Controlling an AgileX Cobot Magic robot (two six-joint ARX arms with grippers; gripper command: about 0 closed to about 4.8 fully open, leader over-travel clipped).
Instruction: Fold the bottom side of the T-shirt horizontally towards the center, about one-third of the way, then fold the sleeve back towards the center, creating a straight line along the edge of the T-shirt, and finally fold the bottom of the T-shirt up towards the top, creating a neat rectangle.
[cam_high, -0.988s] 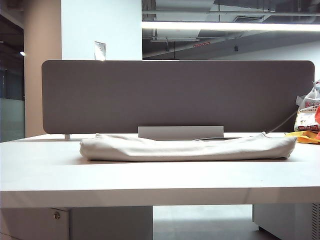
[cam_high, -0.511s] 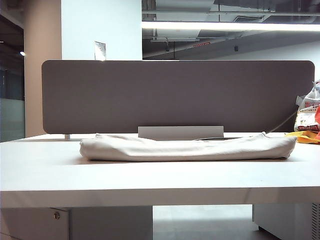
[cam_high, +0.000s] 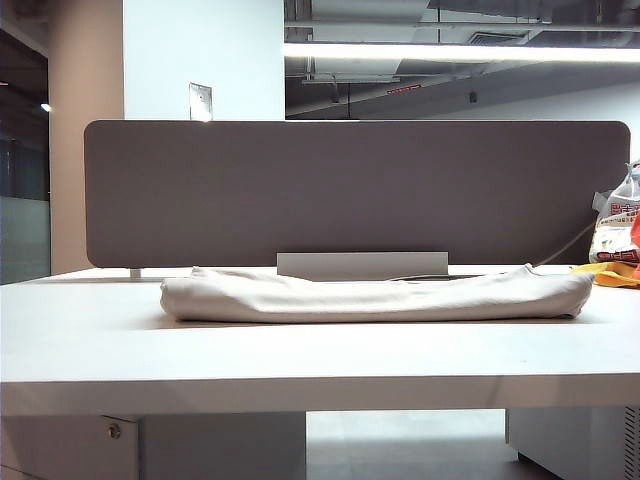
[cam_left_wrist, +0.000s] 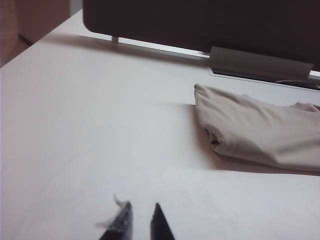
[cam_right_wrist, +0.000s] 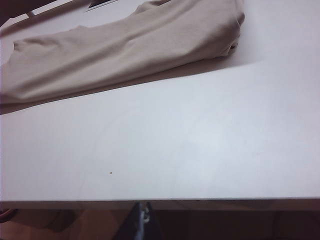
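The beige T-shirt (cam_high: 370, 297) lies folded into a long narrow band across the back half of the white table (cam_high: 300, 360). Its bottom side and sleeve cannot be told apart in the folds. Neither arm shows in the exterior view. In the left wrist view my left gripper (cam_left_wrist: 141, 207) hovers over bare tabletop, well short of the T-shirt's (cam_left_wrist: 260, 130) rounded end. Its jaws stand a narrow gap apart with nothing between them. In the right wrist view my right gripper (cam_right_wrist: 142, 205) sits shut just off the table's front edge, far from the T-shirt (cam_right_wrist: 125, 45).
A grey divider panel (cam_high: 350, 190) stands along the table's back edge, with a grey cable box (cam_high: 360, 265) at its foot behind the shirt. A white bag with red print (cam_high: 615, 230) and a yellow cloth (cam_high: 605, 272) sit at the far right.
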